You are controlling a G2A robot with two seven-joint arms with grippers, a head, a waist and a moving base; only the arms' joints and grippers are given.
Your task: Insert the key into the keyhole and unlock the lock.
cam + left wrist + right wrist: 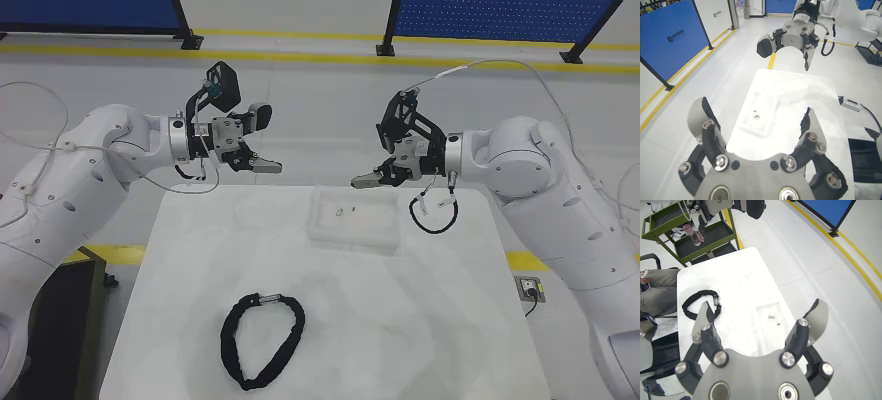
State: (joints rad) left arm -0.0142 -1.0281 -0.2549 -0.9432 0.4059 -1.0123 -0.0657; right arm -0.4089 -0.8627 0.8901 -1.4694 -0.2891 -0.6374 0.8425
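Looking down at a white table (450, 320) here. Got a shallow pale tray (330, 235) sitting toward the far edge, roughly mid-width. Found the key (345, 211) lying flat on the tray floor, loose, nothing touching it. Also spotted a small dark bit (754, 110) just beside the key in the same tray, too tiny to tell what.

Then the lock (297, 325): black sleeved cable curled into a loop, ends meeting at a short metal barrel (268, 298). Lying flat on the table on the robot's side, left of centre, well apart from the tray. Can't make out the keyhole.

Spotted the left gripper (265, 140) up in the air just past the table's far edge, left of the tray, pointed toward the other arm. Fingers spread wide, gripping nothing. Same deal with the right gripper (372, 177): hanging over the far edge, near the tray's far right corner, pointed back at the left one. Fingers apart too, totally empty. Quite a gap between the two.

Past the table, just pale floor with yellow lines (300, 56) and blue panels (90, 12). Got a green cart (733, 228) off beyond the left arm too.
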